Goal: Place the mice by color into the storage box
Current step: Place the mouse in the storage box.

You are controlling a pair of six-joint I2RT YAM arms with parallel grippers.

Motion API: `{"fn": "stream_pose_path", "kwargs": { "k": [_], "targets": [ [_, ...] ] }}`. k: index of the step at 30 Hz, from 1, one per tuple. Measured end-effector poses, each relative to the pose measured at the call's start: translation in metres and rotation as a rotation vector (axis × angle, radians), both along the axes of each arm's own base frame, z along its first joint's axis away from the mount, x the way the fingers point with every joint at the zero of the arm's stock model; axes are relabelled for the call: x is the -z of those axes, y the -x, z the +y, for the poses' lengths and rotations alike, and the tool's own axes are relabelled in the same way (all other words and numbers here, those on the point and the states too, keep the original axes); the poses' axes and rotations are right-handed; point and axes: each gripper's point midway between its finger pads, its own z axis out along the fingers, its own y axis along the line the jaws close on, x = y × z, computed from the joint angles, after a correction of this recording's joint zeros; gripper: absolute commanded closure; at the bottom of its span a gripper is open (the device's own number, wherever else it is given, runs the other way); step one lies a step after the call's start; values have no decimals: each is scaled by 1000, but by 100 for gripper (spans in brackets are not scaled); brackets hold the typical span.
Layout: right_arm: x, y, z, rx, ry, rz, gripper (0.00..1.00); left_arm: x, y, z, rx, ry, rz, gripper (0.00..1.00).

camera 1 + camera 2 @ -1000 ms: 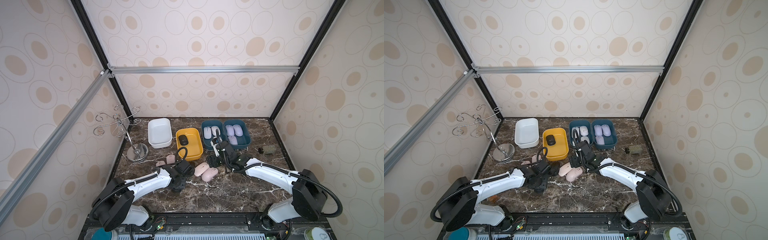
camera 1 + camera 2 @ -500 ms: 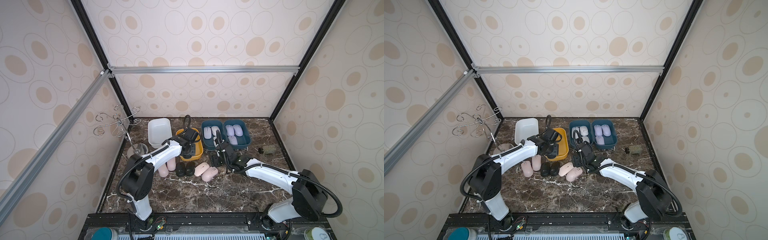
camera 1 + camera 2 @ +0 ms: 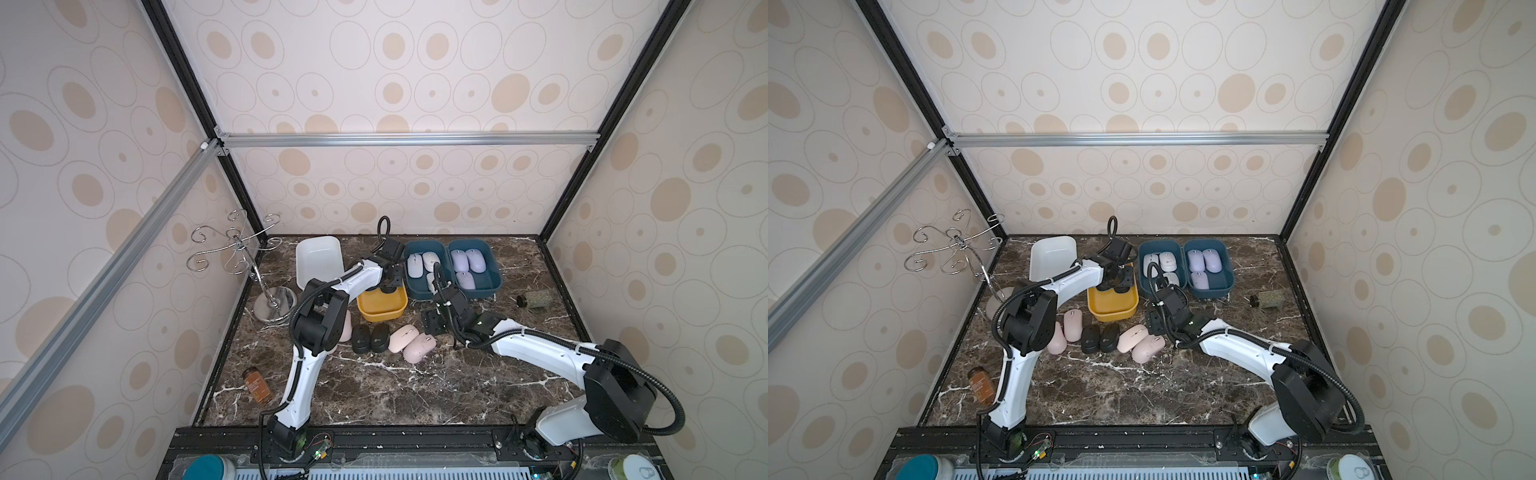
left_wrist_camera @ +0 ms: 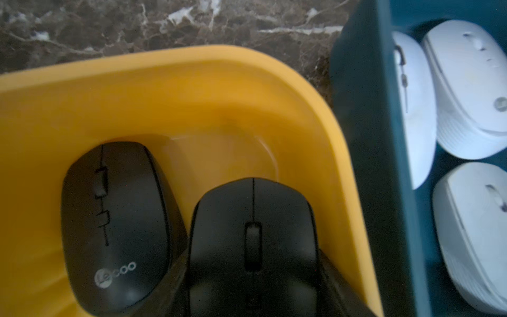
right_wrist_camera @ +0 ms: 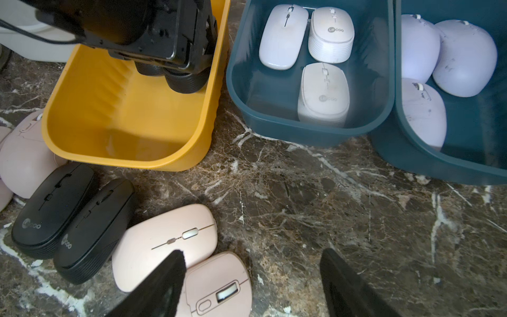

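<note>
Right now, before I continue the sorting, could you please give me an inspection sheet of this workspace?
Surface: dark marble table, nothing spilled seen.
Job's things: three white mice in one teal bin, three lavender mice in the second teal bin, one black mouse lying in the yellow bin; two black mice and four pink mice on the table; white bin empty.
Clutter: brown jar and green jar lying on the table; wire hook stand.
Hands: left hand over the yellow bin, shut on the held black mouse; right hand open, above the table beside pink mice.
Cables: black cables along both arms, no snag seen.
Surroundings: patterned walls, aluminium rail.
</note>
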Motion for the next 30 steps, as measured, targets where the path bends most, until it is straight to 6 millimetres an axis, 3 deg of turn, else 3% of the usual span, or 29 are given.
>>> {"fn": "stream_pose_path", "kwargs": {
  "k": [8, 14, 21, 30],
  "targets": [
    [-1, 1, 7, -19, -38, 7, 20, 5, -21, 6, -48, 41, -32, 41],
    [-2, 2, 11, -31, -55, 13, 20, 12, -43, -1, -56, 70, -53, 36],
    [-1, 4, 13, -45, -69, 23, 20, 8, -53, -4, -59, 81, -75, 23],
    [0, 5, 16, -57, -82, 27, 20, 1, -54, -8, -41, 102, -74, 23]
  ]
}}
